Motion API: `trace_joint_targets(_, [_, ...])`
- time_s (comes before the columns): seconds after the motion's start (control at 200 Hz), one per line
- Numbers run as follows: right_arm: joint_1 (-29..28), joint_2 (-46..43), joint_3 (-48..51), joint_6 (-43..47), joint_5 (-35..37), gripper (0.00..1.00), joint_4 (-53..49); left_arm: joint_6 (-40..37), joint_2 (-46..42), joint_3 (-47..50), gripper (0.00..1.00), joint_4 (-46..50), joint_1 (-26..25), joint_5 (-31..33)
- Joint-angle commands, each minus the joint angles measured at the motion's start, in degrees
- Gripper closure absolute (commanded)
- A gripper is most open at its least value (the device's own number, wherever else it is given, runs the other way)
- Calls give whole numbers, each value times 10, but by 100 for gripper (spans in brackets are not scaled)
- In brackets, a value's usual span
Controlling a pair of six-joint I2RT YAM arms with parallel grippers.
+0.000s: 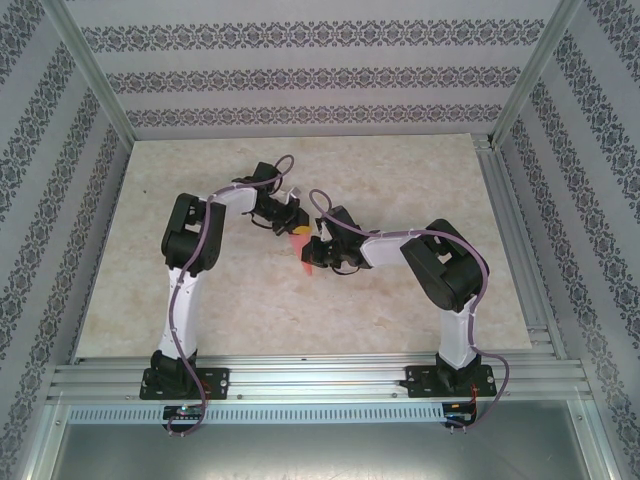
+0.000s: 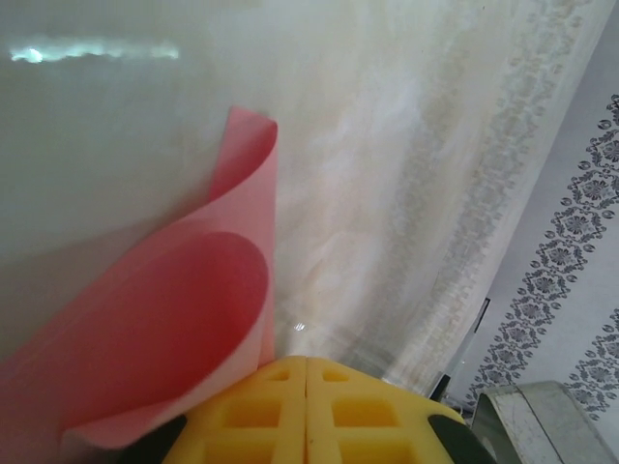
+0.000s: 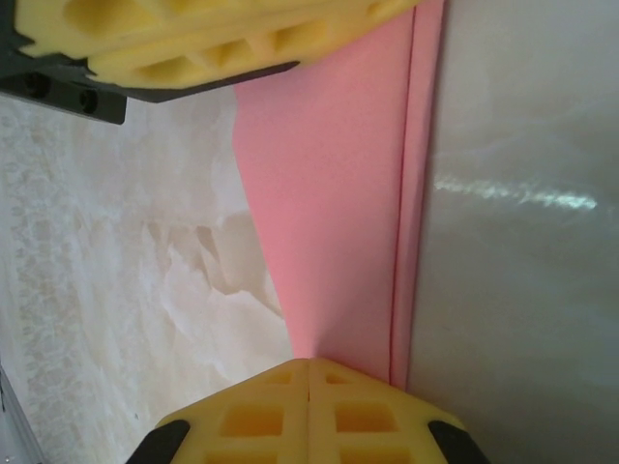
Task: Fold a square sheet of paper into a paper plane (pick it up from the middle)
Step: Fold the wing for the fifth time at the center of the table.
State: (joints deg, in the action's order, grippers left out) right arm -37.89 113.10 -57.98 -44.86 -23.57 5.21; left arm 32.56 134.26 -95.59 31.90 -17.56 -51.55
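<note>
The square sheet of paper (image 1: 304,262) is pink and lies on the table's middle between my two grippers. My left gripper (image 1: 298,236) is starting to open; in its wrist view the sheet (image 2: 164,319) curls up to the left and runs in beside the yellow pads (image 2: 307,361). My right gripper (image 1: 318,250) is shut on the sheet's other end (image 3: 329,213), which narrows into the pad tips (image 3: 308,362). A long fold runs along the sheet's right edge. The left gripper's pads (image 3: 193,39) sit at the sheet's top. The sheet is curled, not shaped like a paper plane.
The marbled tabletop (image 1: 400,180) lies under both arms. Metal rails (image 1: 320,375) run along the near edge and posts stand at the corners, with patterned walls all round. A metal bracket (image 2: 542,416) shows at the lower right of the left wrist view.
</note>
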Motion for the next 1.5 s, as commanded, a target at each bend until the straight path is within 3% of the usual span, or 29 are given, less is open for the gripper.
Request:
trace_joint_targets(0.0, [-16, 38, 32, 19, 15, 100, -136, -30, 50, -54, 91, -31, 34, 80])
trace_joint_targets(0.25, [-16, 35, 37, 22, 21, 100, -149, -15, 92, -144, 87, 14, 42, 91])
trace_joint_targets(0.555, [-16, 19, 30, 33, 28, 100, -171, -19, 127, -237, 86, 71, 42, 168])
trace_joint_targets(0.739, [-13, 9, 17, 44, 14, 100, -166, -17, 114, -274, 83, 78, 42, 116])
trace_joint_targets(0.869, [-4, -3, 8, 51, -4, 98, -153, -31, 60, -279, 82, 102, 43, 130])
trace_joint_targets(1.054, [2, -74, -30, 76, -10, 93, -191, -43, -58, -186, 80, 100, 45, 167])
trace_joint_targets(1.279, [-2, -96, 9, 57, -35, 94, -146, -9, -180, 1, 79, -6, 42, 80])
trace_joint_targets(1.494, [5, -79, 57, 20, -60, 95, -56, -3, -227, 87, 79, -33, 21, 27])
